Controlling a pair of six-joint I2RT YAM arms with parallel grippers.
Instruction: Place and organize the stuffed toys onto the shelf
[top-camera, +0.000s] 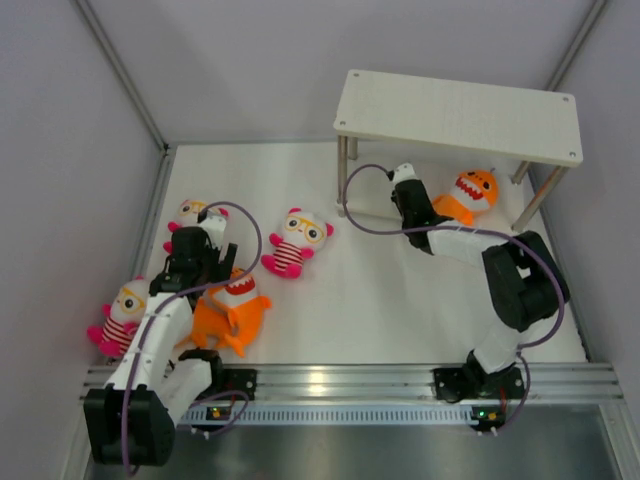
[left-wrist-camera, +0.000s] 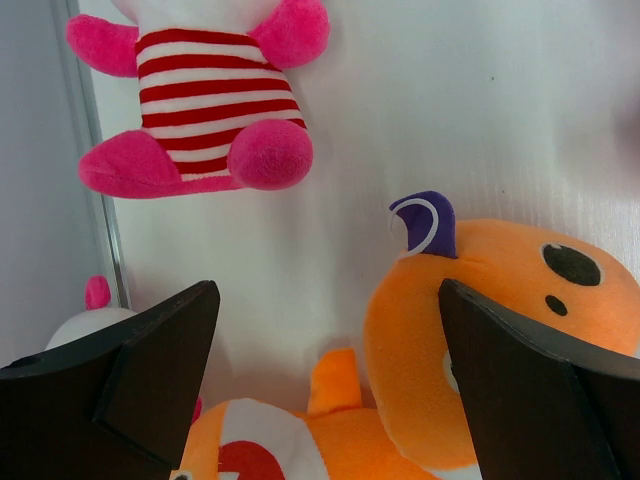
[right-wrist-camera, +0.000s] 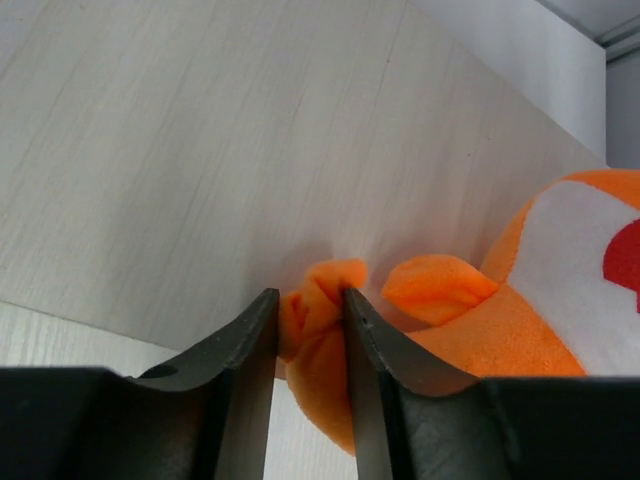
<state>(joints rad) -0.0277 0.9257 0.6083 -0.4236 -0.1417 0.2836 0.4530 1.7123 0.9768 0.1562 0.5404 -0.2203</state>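
Note:
The shelf (top-camera: 460, 115) stands at the back right. My right gripper (top-camera: 405, 180) reaches under its top board and is shut (right-wrist-camera: 310, 295) on a fin of an orange shark (top-camera: 472, 193), whose body (right-wrist-camera: 560, 300) lies against a pale wood-grain board (right-wrist-camera: 250, 150). My left gripper (top-camera: 205, 262) is open and empty (left-wrist-camera: 330, 370), just above orange shark plush (top-camera: 230, 310), with a shark head (left-wrist-camera: 500, 320) between its fingers. A striped doll (top-camera: 190, 215) lies just beyond it (left-wrist-camera: 215, 110). Two more dolls lie at centre (top-camera: 297, 240) and far left (top-camera: 120, 315).
A metal frame rail (top-camera: 140, 100) and grey walls bound the white table on the left and back. The shelf's thin legs (top-camera: 345, 160) stand close to my right arm. An aluminium rail (top-camera: 340, 380) runs along the near edge.

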